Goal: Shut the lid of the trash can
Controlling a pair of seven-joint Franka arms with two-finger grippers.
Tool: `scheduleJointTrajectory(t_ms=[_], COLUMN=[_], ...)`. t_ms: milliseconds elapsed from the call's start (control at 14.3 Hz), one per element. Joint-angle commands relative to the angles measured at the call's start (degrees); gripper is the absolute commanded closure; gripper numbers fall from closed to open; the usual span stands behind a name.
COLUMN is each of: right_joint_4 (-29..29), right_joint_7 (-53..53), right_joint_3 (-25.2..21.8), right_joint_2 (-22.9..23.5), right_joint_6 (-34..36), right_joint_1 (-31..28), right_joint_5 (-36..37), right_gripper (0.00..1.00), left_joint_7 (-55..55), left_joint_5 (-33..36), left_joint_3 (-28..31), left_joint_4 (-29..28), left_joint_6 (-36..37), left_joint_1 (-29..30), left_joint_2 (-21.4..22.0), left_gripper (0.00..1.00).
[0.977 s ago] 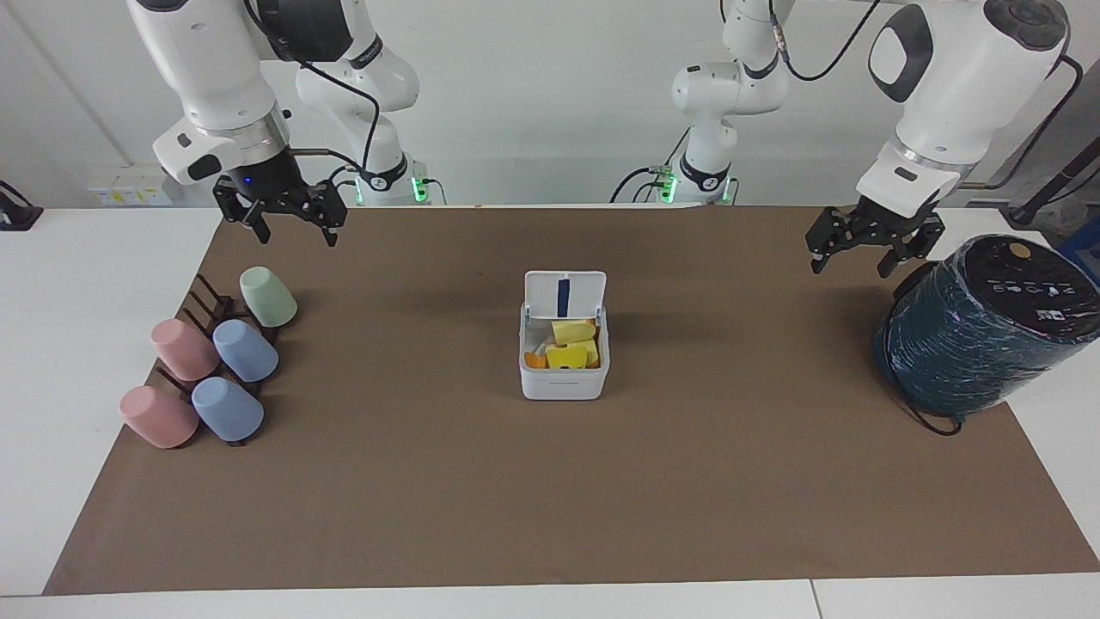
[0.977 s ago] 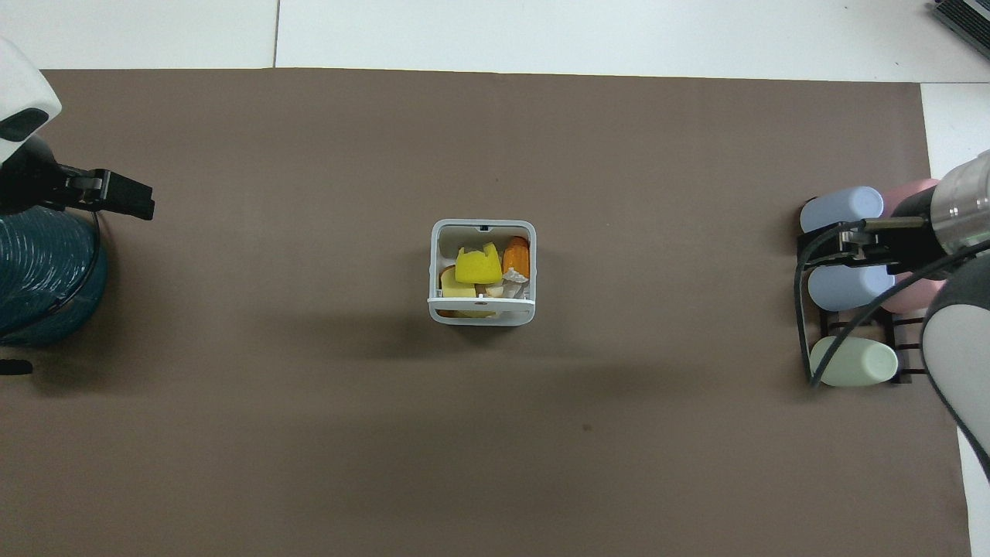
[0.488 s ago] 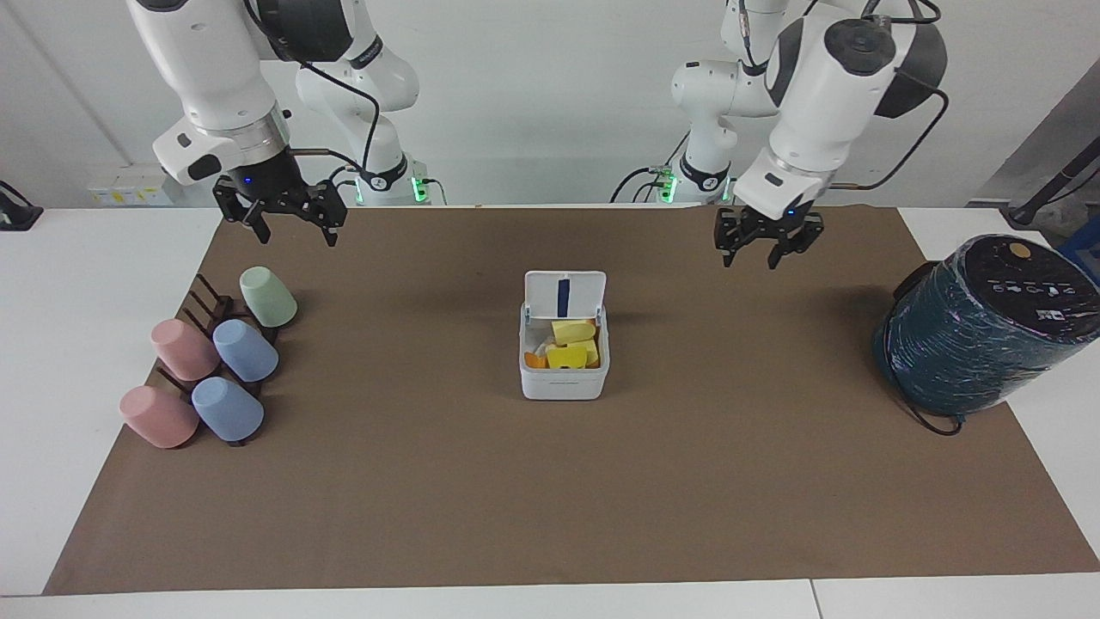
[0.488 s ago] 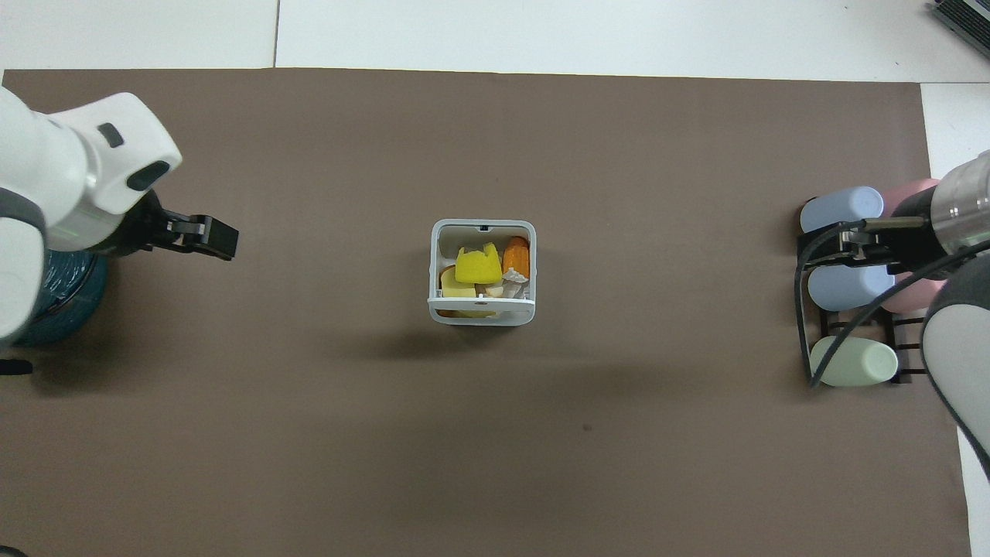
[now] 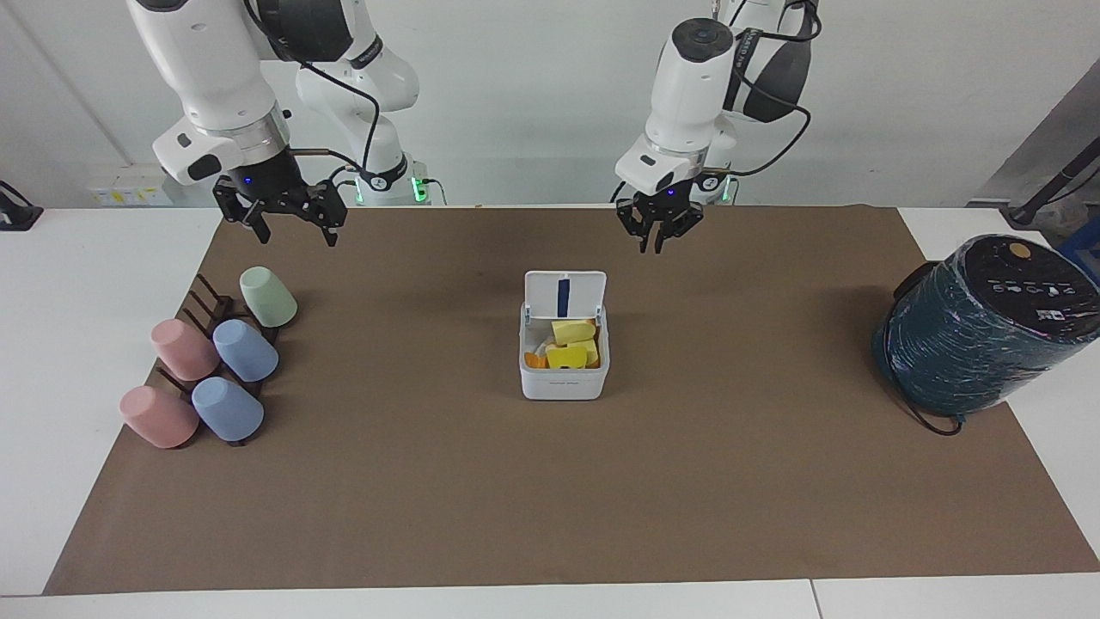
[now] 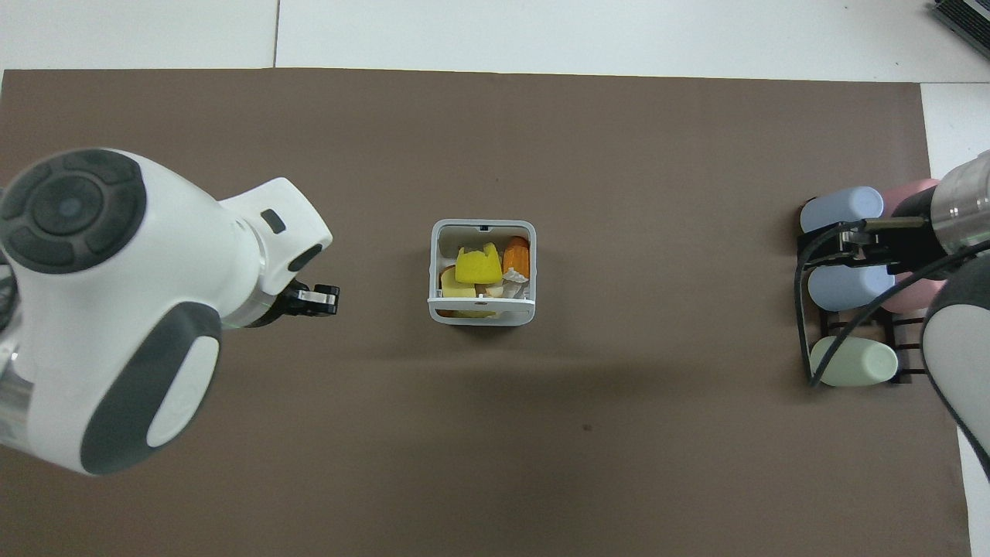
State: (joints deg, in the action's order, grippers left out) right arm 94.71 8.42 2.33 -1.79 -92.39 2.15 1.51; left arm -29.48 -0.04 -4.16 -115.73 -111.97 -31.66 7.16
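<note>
The trash can [image 5: 563, 384] is a small white box in the middle of the brown mat, also in the overhead view [image 6: 434, 263]. It holds yellow and orange pieces. Its lid [image 5: 565, 295] stands upright on the side nearer to the robots, with the blue stripe showing. From above the lid [image 6: 481, 301] shows only as a thin edge. My left gripper [image 5: 657, 236] hangs in the air over the mat beside the can, toward the left arm's end [image 6: 321, 300], apart from the lid. My right gripper [image 5: 292, 225] is open and empty, waiting over the cup rack [image 6: 839, 246].
A rack of pink, blue and green cups [image 5: 210, 361] lies at the right arm's end of the mat [image 6: 851, 286]. A large dark teal wrapped cylinder [image 5: 980, 331] stands at the left arm's end. In the overhead view the left arm hides it.
My left arm has swung from above the teal cylinder toward the middle and now hangs close to the trash can. The right arm, can and lid have not moved.
</note>
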Motion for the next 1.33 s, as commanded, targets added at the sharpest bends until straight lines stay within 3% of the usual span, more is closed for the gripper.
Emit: scheduleJointTrajectory(t_ms=[0,140,488,698,907,1256], right_joint_4=[1.6,1.6,1.6,1.6,1.6,1.6], right_joint_7=[-0.2,-0.2,-0.2,-0.2,-0.2,-0.2], right_joint_3=[0.0,0.0,0.0,0.0,0.0,0.0], right_joint_2=[-1.5,-1.5,-1.5,-1.5,-1.5,-1.5], right_joint_6=[-0.2,-0.2,-0.2,-0.2,-0.2,-0.2], right_joint_1=[-0.2,-0.2,-0.3,-0.2,-0.3,-0.3], right_joint_5=[-0.3,-0.3,-0.3,-0.3,-0.3,-0.3], right_gripper=[0.0,0.0,0.0,0.0,0.0,0.0], left_joint_7=[-7.3,-11.6,-15.1,-14.4,-14.1,-13.8], left_joint_5=[-0.4,-0.4,-0.4,-0.4,-0.4,-0.3], left_joint_3=[1.1,1.1,1.2,1.3,1.3,1.3], left_joint_4=[-3.9,-5.1,-4.8,-4.0,-2.6,0.5], left_joint_6=[-4.6,-10.2,-29.2,-36.0,-38.3,-41.0], left_joint_1=[-5.5,-8.0,-7.6,-6.3,-4.8,-4.0], left_joint_2=[1.7,0.6,-6.1,-9.3,-10.7,-15.2], left_gripper=[0.75,0.75,0.76,0.91,1.0,1.0])
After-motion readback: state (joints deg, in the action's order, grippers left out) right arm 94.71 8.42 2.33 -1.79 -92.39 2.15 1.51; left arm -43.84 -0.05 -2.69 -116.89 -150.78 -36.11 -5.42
